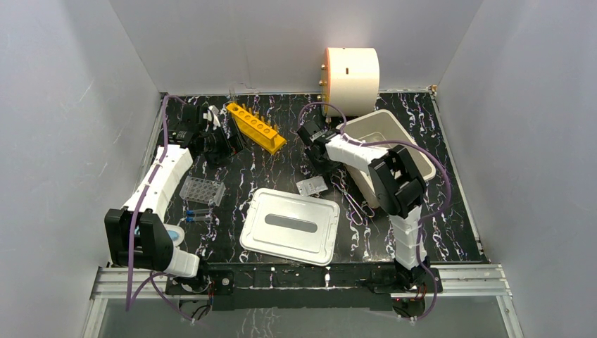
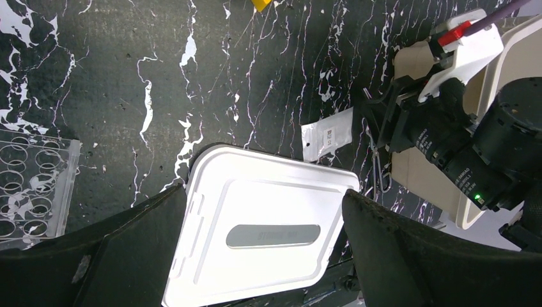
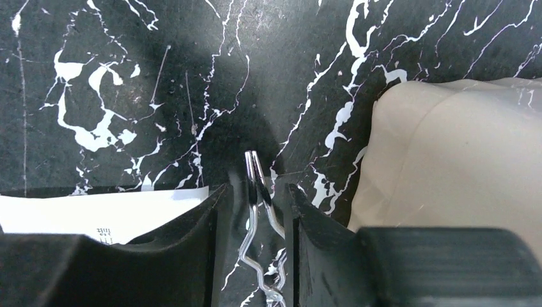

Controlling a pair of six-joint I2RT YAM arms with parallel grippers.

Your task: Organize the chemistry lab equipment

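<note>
Straddling the tongs (image 3: pixel 251 167), the right gripper (image 3: pixel 255 192) stands half open at lower centre of its wrist view. A gap shows beside the pad (image 3: pixel 192 243) at frame left, so nothing is held yet. The tongs lie flat on the table (image 3: pixel 96 77), just beside the tub (image 3: pixel 447 166) at right. The left gripper (image 2: pixel 263 195) is wide open and empty. Risks, as judged:
- The thin, springy wire may pivot or slip between the pads.
- The packet (image 3: pixel 96 214) beside the frame-left finger may be dragged along.
</note>
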